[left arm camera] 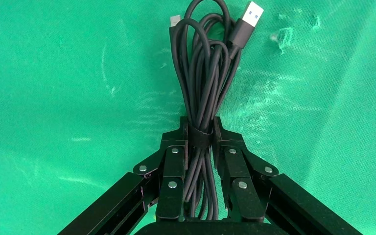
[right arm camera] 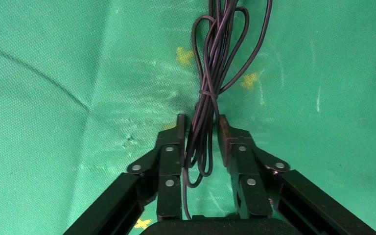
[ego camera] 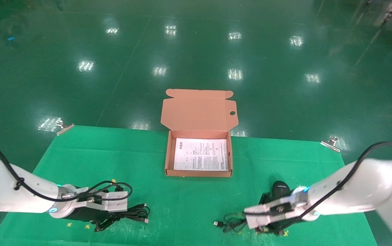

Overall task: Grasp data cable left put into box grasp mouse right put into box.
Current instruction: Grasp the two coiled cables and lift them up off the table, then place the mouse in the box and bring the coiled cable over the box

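Both tools are low on the desk: left tool clamped on the bundled data cable, right tool closing on the mouse cord. Ahead, between them, the box sits open.

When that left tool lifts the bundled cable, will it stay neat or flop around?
The data cable is strapped mid-bundle where the left tool pinches it, so it likely stays together. Its loose loops and USB plug will probably droop. It looks light.
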Motion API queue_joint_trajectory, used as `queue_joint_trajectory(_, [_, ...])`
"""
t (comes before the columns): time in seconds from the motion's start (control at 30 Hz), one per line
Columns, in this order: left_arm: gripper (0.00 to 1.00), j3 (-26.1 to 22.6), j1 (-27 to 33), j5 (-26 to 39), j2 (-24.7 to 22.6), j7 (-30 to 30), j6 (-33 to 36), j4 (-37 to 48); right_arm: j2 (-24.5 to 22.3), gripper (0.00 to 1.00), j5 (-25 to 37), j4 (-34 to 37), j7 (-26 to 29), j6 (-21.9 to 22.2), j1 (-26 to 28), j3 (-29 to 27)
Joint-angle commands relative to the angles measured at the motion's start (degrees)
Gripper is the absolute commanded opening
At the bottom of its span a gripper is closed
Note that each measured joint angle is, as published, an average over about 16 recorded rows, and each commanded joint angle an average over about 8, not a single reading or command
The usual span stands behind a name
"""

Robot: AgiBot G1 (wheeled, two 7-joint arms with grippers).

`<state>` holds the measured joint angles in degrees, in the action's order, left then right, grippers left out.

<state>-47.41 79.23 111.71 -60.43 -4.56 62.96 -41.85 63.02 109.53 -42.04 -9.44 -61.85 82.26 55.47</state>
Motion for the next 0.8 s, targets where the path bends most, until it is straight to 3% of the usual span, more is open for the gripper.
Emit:
queue_joint_trajectory(0.03, [0.00, 0.0, -0.2, -0.3, 0.3, 0.5, 0.5, -0.5, -0.1, 0.00, -0.2, -0.1, 0.0, -0.3, 0.2, -0.1])
queue_joint_trajectory(0.2, [0.00, 1.0, 1.6, -0.9, 2.9, 0.2, 1.6, -5.8, -5.6, 0.00, -1.5, -6.3, 4.8, -0.7, 3.1, -2.8])
queue_joint_trajectory(0.4, [0.00, 2.5, 5.5, 0.9, 3.6, -2.8, -0.9, -11.4, -9.5, 0.00, -0.9, -13.1, 11.4, 3.0, 7.5, -6.5])
queue_joint_trajectory(0.57, [0.00, 3.3, 8.5, 4.4, 1.4, -6.0, -5.7, -13.9, -6.9, 0.00, -1.2, -13.3, 12.5, 6.9, 11.6, -8.7])
queue_joint_trajectory(0.8, [0.00, 3.9, 11.8, 8.7, -2.4, -7.0, -12.5, -13.4, 1.4, 0.00, -4.5, -5.9, 6.7, 11.8, 17.6, -10.9])
